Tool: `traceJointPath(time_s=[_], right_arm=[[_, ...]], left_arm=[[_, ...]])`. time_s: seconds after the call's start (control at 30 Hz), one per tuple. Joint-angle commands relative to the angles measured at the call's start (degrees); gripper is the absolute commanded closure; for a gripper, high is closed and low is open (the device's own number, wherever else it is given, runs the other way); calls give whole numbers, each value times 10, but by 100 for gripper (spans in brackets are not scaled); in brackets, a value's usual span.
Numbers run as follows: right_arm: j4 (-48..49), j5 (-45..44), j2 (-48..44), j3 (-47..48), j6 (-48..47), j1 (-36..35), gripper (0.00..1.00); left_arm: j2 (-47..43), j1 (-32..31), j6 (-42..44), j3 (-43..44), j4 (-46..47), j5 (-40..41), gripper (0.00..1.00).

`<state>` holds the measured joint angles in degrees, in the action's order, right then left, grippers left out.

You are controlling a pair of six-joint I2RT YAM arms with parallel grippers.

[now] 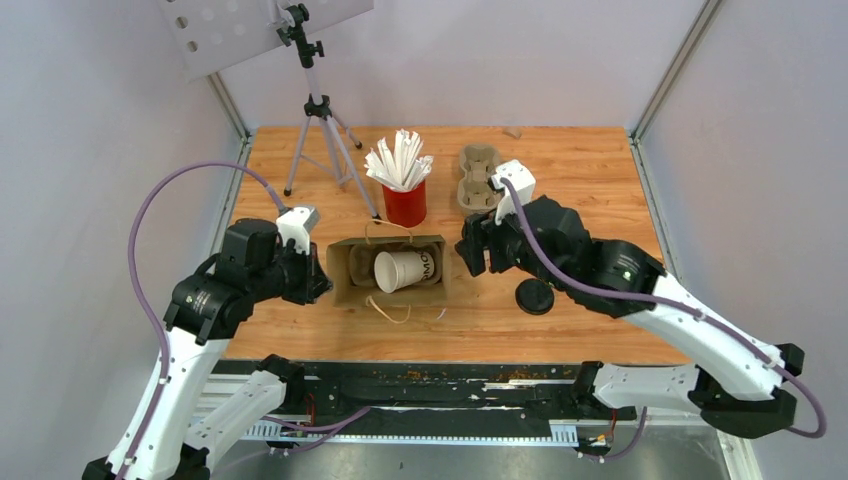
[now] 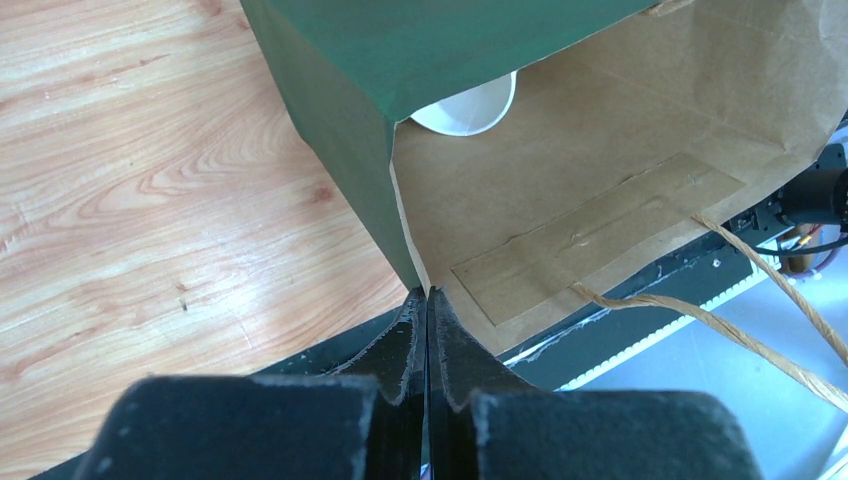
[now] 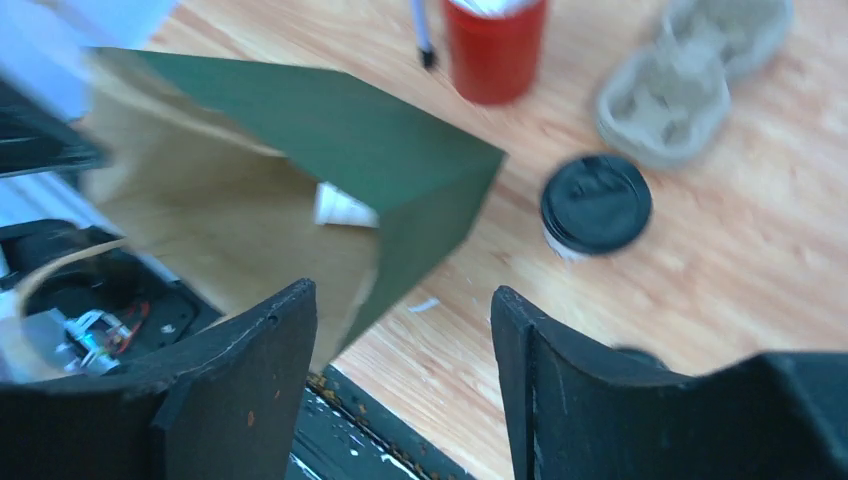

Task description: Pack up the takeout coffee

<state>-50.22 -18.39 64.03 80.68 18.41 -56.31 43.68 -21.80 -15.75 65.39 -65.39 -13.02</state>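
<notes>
Cup in bag: one takeout coffee cup (image 1: 402,270) lies on its side on a pulp tray in the paper bag (image 1: 342,272), print facing up. A loose black lid lies on the bench at about 4 o'clock from the bag.
Cup outside: the second cup (image 1: 533,296) stands upright on the bench (image 1: 560,170) with its black lid on. It is near the bag at about 2 o'clock, not touching it.
Left tool (image 2: 428,295): pinched together on the bag's rim at the 9 o'clock side, probably to keep the mouth spread and stop the bag sliding.
Right tool (image 3: 402,300): fingers apart and holding nothing, just beside the bag's 3 o'clock wall, between the bag and the standing cup. It looks placed to go for the cup in the bag.
Progress: about halfway, judging by one cup in and one out.
Around: a red cup of straws (image 1: 404,200) just past the bag at 12 o'clock, a pulp cup tray (image 1: 478,178) at 1 to 2 o'clock, and a tripod (image 1: 320,130) at 11 o'clock.
In the way: the tipped cup fills the middle of the bag. The twine handles (image 1: 392,312) droop at the rim and could snag.
</notes>
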Motion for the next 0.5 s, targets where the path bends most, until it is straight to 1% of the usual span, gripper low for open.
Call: traceJointPath(time_s=[0.0,0.07,0.13,0.23,0.47], right_arm=[[86,-53,-17,42,-92,-119,37],[101,-66,-1,54,-125,-165,37],[90,-47,30,68,-134,-178,37],[84,-12,83,81,-146,-187,37],[118,-9,196,95,-182,-187,38]], left_arm=[[5,-2,6,21,13,-5,100],[5,-2,7,20,12,-4,100],[2,-2,5,15,14,-3,100],[-2,-2,1,9,18,-4,100],[-6,-2,-5,2,28,-9,100]])
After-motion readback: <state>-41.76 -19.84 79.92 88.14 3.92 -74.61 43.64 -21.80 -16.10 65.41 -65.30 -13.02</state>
